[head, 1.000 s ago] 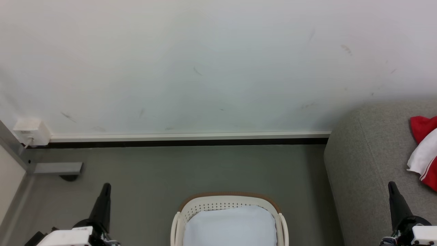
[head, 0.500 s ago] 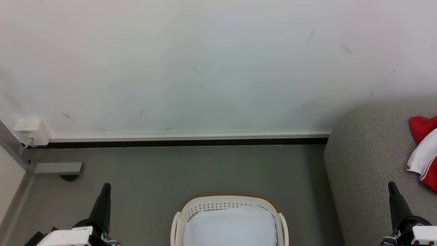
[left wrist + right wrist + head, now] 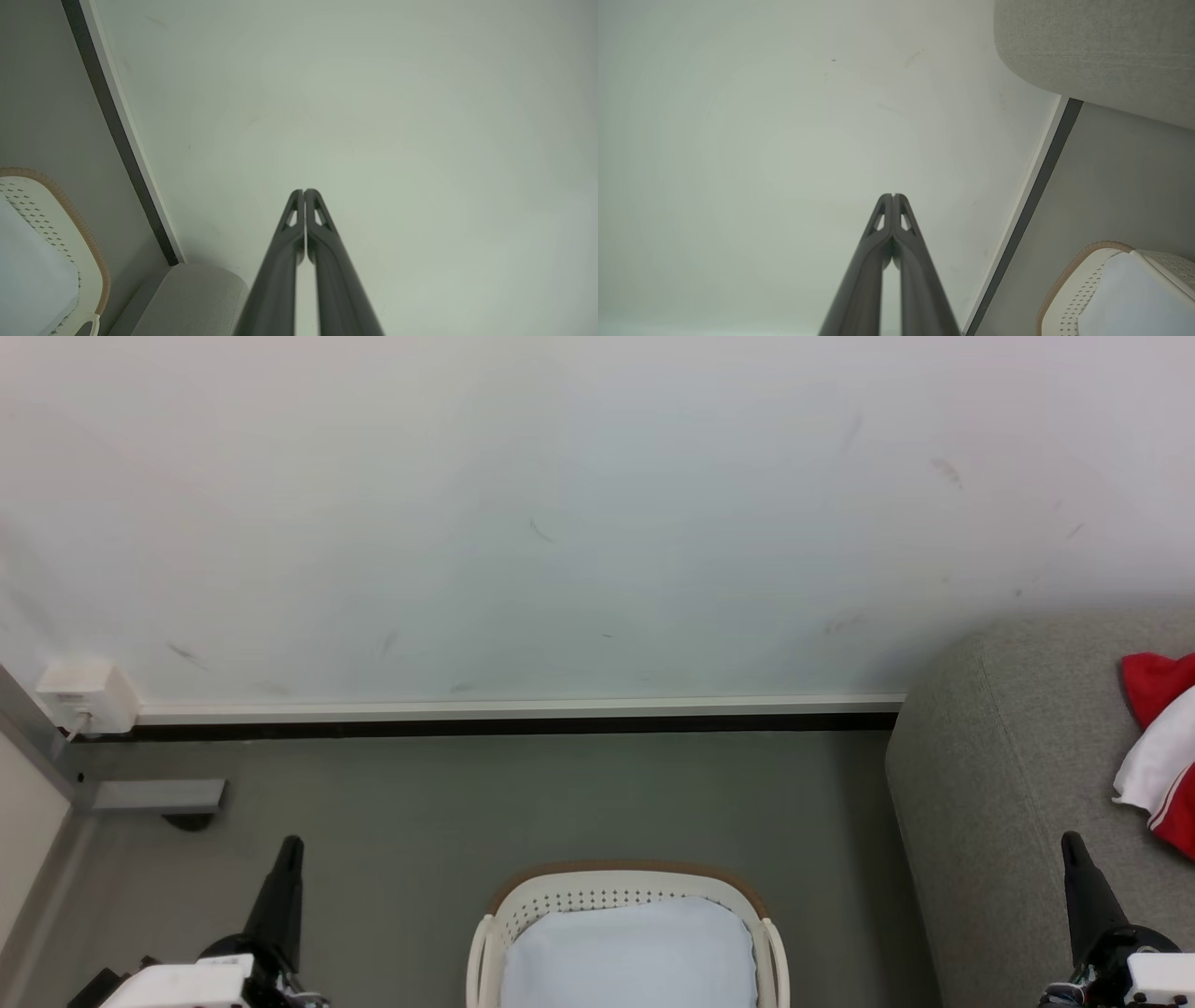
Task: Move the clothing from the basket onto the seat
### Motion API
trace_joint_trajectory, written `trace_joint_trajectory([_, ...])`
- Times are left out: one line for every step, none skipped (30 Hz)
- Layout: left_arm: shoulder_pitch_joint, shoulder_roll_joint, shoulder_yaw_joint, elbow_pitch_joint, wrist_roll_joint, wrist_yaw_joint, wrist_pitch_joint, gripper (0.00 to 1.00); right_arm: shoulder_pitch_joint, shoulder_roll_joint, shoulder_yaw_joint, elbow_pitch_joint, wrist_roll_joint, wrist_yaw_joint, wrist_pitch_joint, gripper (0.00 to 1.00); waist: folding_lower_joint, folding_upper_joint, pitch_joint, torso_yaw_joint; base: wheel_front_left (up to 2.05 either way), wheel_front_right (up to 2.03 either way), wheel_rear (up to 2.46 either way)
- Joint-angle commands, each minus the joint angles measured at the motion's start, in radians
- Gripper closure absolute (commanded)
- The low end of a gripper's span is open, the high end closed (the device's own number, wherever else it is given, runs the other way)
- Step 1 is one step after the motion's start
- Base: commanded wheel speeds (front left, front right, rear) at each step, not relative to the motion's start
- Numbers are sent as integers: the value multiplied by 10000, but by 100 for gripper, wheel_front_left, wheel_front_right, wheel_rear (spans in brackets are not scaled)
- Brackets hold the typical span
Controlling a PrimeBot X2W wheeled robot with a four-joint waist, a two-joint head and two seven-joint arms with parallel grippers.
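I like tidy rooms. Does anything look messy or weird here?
The bright red and white clothing lies crumpled on the light grey fabric sofa, and the white wall has faint scuffs. Nothing else stands out.

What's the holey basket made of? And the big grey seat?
The basket looks like smooth cream plastic: neat punched holes, moulded handles; its tan rim may be woven or ribbed. The seat looks covered in matte grey cloth, with a fine weave and a stitched seam.

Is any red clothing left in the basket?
None visible: the basket holds a pale pad; red clothing lies on the seat. Beneath the pad, cannot tell.
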Motion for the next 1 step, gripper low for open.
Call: trace_joint_trajectory([-77, 18, 10, -31, -138, -45, 38, 100, -120, -1, -43, 19, -49, -19, 26, 100, 0, 0, 0, 0, 0, 0, 0])
